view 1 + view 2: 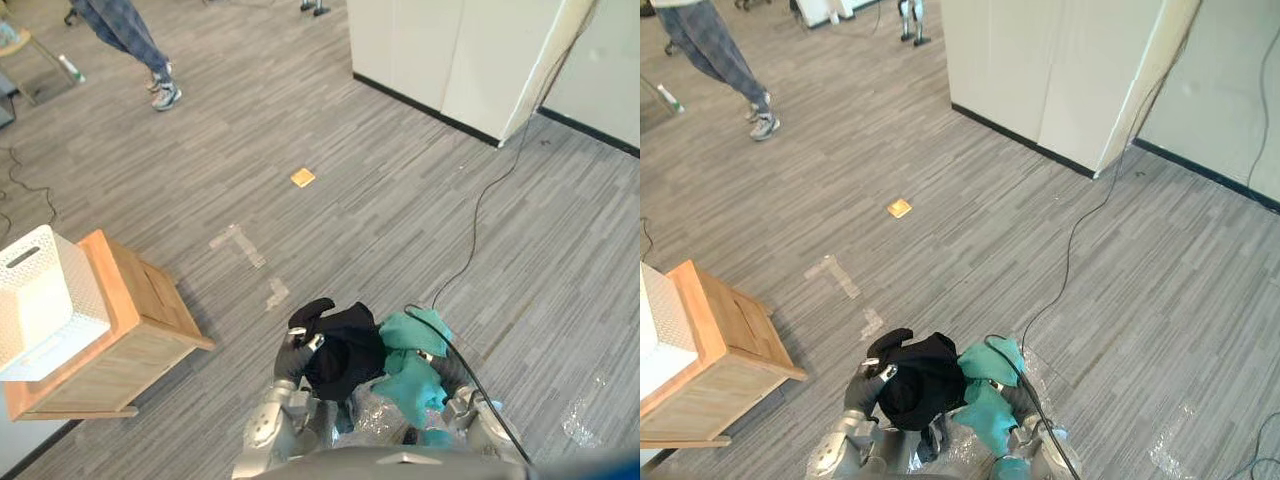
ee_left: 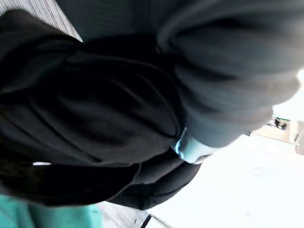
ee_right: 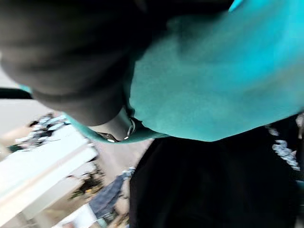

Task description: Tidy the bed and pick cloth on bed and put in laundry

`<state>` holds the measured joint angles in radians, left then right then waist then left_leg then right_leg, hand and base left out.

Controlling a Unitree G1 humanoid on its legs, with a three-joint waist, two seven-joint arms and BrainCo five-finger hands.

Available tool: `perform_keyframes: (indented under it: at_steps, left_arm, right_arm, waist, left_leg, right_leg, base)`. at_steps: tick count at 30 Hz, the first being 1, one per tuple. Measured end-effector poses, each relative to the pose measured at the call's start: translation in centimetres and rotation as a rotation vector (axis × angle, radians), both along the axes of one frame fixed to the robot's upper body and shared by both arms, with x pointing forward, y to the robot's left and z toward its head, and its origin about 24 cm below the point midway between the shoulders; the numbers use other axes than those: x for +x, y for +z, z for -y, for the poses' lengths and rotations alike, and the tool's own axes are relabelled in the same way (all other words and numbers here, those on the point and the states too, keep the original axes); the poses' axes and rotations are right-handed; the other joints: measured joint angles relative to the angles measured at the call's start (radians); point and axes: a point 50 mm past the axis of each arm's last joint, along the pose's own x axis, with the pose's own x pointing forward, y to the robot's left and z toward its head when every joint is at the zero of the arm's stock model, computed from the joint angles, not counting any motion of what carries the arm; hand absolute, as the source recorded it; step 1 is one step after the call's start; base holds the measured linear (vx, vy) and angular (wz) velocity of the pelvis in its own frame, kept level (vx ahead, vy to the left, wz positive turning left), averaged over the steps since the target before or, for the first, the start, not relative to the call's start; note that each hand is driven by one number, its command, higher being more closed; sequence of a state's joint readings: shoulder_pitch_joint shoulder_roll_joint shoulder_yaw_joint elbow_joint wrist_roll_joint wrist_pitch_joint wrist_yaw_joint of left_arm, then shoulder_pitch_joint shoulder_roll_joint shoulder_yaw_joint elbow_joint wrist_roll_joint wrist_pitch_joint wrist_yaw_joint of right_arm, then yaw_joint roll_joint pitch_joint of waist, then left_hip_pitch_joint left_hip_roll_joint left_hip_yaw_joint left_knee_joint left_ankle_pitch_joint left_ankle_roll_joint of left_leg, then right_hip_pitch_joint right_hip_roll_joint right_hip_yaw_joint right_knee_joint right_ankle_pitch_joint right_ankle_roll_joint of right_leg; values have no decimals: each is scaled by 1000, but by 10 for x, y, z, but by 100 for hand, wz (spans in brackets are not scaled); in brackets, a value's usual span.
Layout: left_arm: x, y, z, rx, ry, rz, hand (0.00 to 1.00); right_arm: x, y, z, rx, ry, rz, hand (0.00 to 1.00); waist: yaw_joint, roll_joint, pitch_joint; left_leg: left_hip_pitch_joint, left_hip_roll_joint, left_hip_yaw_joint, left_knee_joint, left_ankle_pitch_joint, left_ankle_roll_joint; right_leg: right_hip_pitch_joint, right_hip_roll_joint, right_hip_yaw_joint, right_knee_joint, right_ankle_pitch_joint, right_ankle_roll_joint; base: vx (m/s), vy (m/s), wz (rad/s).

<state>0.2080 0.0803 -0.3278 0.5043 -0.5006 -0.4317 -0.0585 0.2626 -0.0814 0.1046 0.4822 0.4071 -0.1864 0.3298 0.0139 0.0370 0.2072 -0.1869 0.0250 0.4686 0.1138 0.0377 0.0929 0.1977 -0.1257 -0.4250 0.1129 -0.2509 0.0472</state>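
**Two cloths being held aloft**

The left hand (image 1: 293, 355) is clenching the black cloth (image 1: 345, 350) above the floor (image 1: 380, 220). Touching it, the teal cloth (image 1: 410, 378) is draping the right hand (image 1: 452, 372), which is gripping it. The white laundry basket (image 1: 45, 300) is standing on the wooden bench (image 1: 140, 320), well apart to the left.

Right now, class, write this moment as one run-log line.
left hand: grips black cloth | right hand: grips teal cloth | white basket: on wooden table, robot's left
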Motion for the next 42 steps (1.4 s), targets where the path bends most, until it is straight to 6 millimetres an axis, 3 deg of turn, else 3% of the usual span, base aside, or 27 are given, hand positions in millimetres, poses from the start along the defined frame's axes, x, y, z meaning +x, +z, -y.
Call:
perform_keyframes:
  at_steps: [3, 5, 6, 7, 9, 12, 15, 16, 17, 18, 19, 20, 21, 22, 25, 28, 29, 30, 32, 34, 35, 37, 38, 39, 40, 42]
  left_arm:
    - [4, 2, -1, 0, 7, 12, 100]
    - [4, 1, -4, -7, 37, 4, 100]
    - [3, 1, -6, -5, 50, -1, 100]
    - [2, 0, -7, -2, 53, -3, 100]
    - [1, 0, -10, 8, 60, 1, 100]
    - [-2, -1, -20, 68, 65, -10, 100]
    - [-3, -3, -26, 87, 89, -25, 100]
    - [-1, -6, -28, 97, 86, -38, 100]
    - [-1, -6, -29, 99, 84, -40, 100]
    - [0, -6, -29, 101, 81, -41, 100]
    - [1, -7, -30, 104, 76, -46, 100]
    - [-1, -9, -31, 110, 73, -57, 100]
    - [-3, -11, -34, 121, 69, -71, 100]
    - [-8, -18, -31, 117, 58, -105, 100]
    - [-25, -25, -32, 107, 73, -154, 100]
    - [-36, -28, -37, 92, 117, -178, 100]
    - [-37, -28, -38, 73, 144, -173, 100]
    - [-35, -26, -37, 47, 152, -150, 100]
    - [-37, -23, -36, 34, 127, -126, 100]
    - [-35, -20, -36, 28, 108, -107, 100]
    - [-33, -18, -36, 23, 101, -91, 100]
    - [-31, -17, -35, 13, 90, -80, 100]
    - [-28, -16, -32, 5, 82, -79, 100]
    - [-28, -16, -32, 0, 81, -82, 100]
    - [-26, -16, -32, 2, 80, -87, 100]
    - [-21, -14, -35, 2, 83, -73, 100]
  right_arm:
    - [-1, -1, -2, 0, -21, -11, 100]
    - [-1, -1, -3, -6, -31, -13, 100]
    - [-1, -2, -2, -25, -29, -18, 100]
    - [-3, -3, -2, -27, -30, -24, 100]
    - [-7, -6, 0, -34, -38, -36, 100]
    - [-17, -13, 5, -48, -59, -63, 100]
    - [-22, -15, 8, -58, -77, -53, 100]
    - [-28, -18, 9, -58, -90, -74, 100]
    - [-30, -20, 10, -59, -95, -81, 100]
    - [-31, -20, 10, -57, -104, -85, 100]
    - [-34, -22, 11, -48, -126, -93, 100]
    - [-36, -24, 11, -46, -134, -98, 100]
    - [-38, -25, 11, -44, -140, -108, 100]
    - [-38, -26, 15, -45, -165, -107, 100]
    - [-32, -20, 27, -66, -182, -61, 100]
    - [-25, -18, 27, -69, -170, -41, 100]
    - [-24, -18, 26, -67, -165, -38, 100]
    - [-25, -18, 24, -65, -159, -40, 100]
    - [-24, -16, 22, -62, -154, -33, 100]
    - [-20, -15, 23, -66, -162, -27, 100]
    - [-17, -14, 23, -66, -159, -17, 100]
    - [-13, -13, 25, -63, -167, -9, 100]
    - [-11, -12, 28, -65, -182, -11, 100]
    - [-11, -12, 31, -65, -193, -14, 100]
    - [-10, -12, 30, -54, -203, -22, 100]
    - [-7, -8, 24, -42, -180, 5, 100]
  waist:
    - [5, -52, -18]
    - [10, -56, -21]
    - [10, -57, -21]
    - [8, -57, -24]
    - [2, -60, -29]
    - [-10, -69, -29]
    - [-29, -62, -24]
    - [-46, -50, -19]
    - [-53, -50, -20]
    - [-55, -51, -20]
    - [-51, -65, -17]
    - [-51, -77, -17]
    - [-53, -83, -16]
    - [-51, -60, -13]
    - [-45, -7, -20]
    - [-45, 10, -25]
    - [-51, 3, -19]
    - [-50, 6, -16]
    - [-36, 11, -4]
    - [-19, 14, -4]
    - [-15, 15, -4]
    - [-9, 15, -5]
    - [-15, 19, -4]
    - [-19, 22, -4]
    - [-21, -7, -3]
    - [-12, -29, -1]
  left_leg:
    - [-14, -52, 34, 53, -60, 49]
    - [9, -65, 33, 97, -115, 73]
    - [37, -69, 24, 121, -145, 73]
    - [52, -71, 10, 125, -159, 72]
    - [132, -81, -93, 89, -211, 60]
    - [234, -95, -227, 32, -222, 52]
    - [309, -86, -362, 11, -234, 33]
    - [331, -69, -448, 15, -239, 22]
    - [334, -64, -484, 20, -244, 14]
    - [334, -57, -517, 27, -250, 2]
    - [346, -53, -585, 41, -270, -28]
    - [345, -56, -625, 64, -297, -47]
    - [344, -54, -650, 82, -315, -64]
    - [345, -22, -655, 103, -339, -91]
    - [351, 33, -660, 93, -364, -127]
    - [341, 66, -667, 157, -375, -144]
    - [264, 66, -636, 351, -358, -155]
    - [171, 91, -588, 558, -303, -175]
    - [71, 152, -476, 789, -238, -155]
    - [15, 170, -385, 840, -242, -133]
    - [-13, 166, -336, 797, -252, -121]
    - [-18, 149, -255, 609, -249, -130]
    - [0, 122, -221, 407, -197, -128]
    - [17, 100, -188, 263, -134, -63]
    - [72, 47, -165, 176, -89, -41]
    - [79, 22, -155, 128, -79, -37]
  right_leg:
    - [15, -56, -37, 9, 23, 63]
    - [37, -77, -40, 82, 47, 104]
    - [25, -101, -47, 209, 63, 119]
    - [8, -117, -52, 298, 78, 117]
    - [-133, -180, -21, 702, 177, 37]
    - [-279, -171, 43, 900, 55, 23]
    - [-382, -110, 117, 790, -27, 17]
    - [-410, -69, 156, 616, -27, 15]
    - [-418, -58, 173, 540, -20, 20]
    - [-417, -48, 197, 457, -2, 31]
    - [-415, -39, 260, 258, 67, 49]
    - [-409, -43, 310, 161, 127, 61]
    - [-390, -41, 320, 153, 178, 83]
    - [-368, -4, 320, 174, 184, 46]
    - [-400, 20, 273, 293, 87, 0]
    - [-376, 34, 223, 325, 25, -29]
    - [-326, 32, 190, 295, 18, -33]
    - [-261, 37, 152, 249, 15, -39]
    - [-163, 55, 110, 178, 13, -55]
    - [-91, 53, 98, 122, 12, -59]
    - [-56, 48, 88, 79, 16, -58]
    - [-30, 31, 74, 61, 34, -41]
    - [-15, 20, 62, 64, 26, -25]
    - [-6, 13, 54, 72, 12, -3]
    - [2, -19, 58, 62, 13, 20]
    - [14, -24, 66, -6, 53, 30]
  base:
    - [558, 212, 54]
    - [435, 205, 57]
    - [413, 218, 66]
    - [414, 210, 85]
    - [416, 138, 102]
    - [374, 0, 122]
    - [326, -133, 151]
    - [349, -246, 177]
    - [277, -239, 166]
    - [273, -302, 155]
    - [286, -332, 159]
    - [308, -361, 149]
    - [240, -312, 125]
    - [269, -352, 95]
    - [264, -305, 54]
    - [217, -182, 46]
    - [205, -160, 75]
    - [256, -184, 79]
    - [272, -130, 56]
    - [225, -45, 32]
    - [273, 26, 18]
    - [320, 92, 15]
    - [347, 166, 29]
    - [359, 166, 52]
    - [311, 121, 46]
    - [315, 59, 7]
